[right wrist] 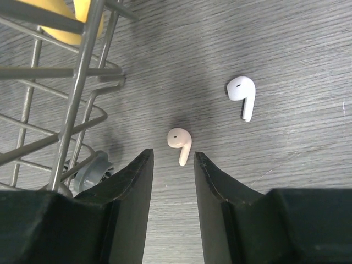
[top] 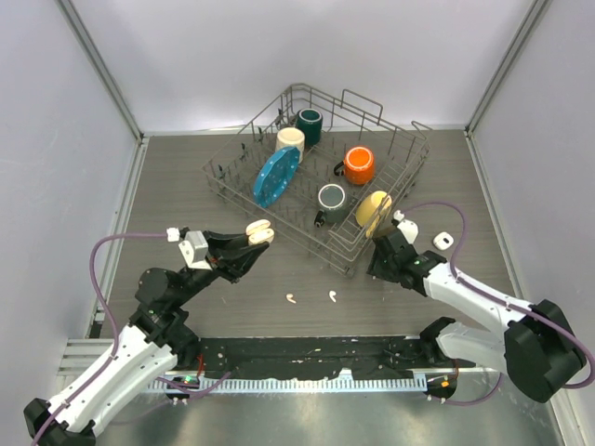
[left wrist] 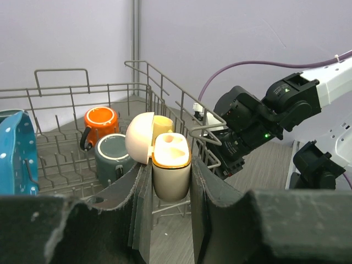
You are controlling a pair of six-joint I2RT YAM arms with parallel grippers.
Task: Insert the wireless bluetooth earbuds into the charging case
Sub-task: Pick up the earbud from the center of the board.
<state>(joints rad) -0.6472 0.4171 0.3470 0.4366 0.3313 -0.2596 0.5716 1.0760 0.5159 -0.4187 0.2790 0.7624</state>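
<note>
My left gripper (top: pixel 251 240) is shut on the cream charging case (top: pixel 259 232), held above the table with its lid swung open. In the left wrist view the case (left wrist: pixel 171 165) sits upright between the fingers and shows two empty sockets. Two earbuds lie on the table in front, one cream-beige (top: pixel 291 298) and one white (top: pixel 333 296). My right gripper (top: pixel 378 253) is open beside the rack's corner. In its wrist view the cream-beige earbud (right wrist: pixel 180 142) lies just past the gripper (right wrist: pixel 173 155), and the white earbud (right wrist: pixel 242 93) lies farther right.
A wire dish rack (top: pixel 409 153) at the back holds an orange mug (top: pixel 359 164), a grey mug (top: pixel 331 197), a yellow mug (top: pixel 372 209), a cream mug (top: pixel 290 139), a dark teal mug (top: pixel 310 125) and a blue plate (top: pixel 276 175). A small white case (top: pixel 442 241) lies right of the rack.
</note>
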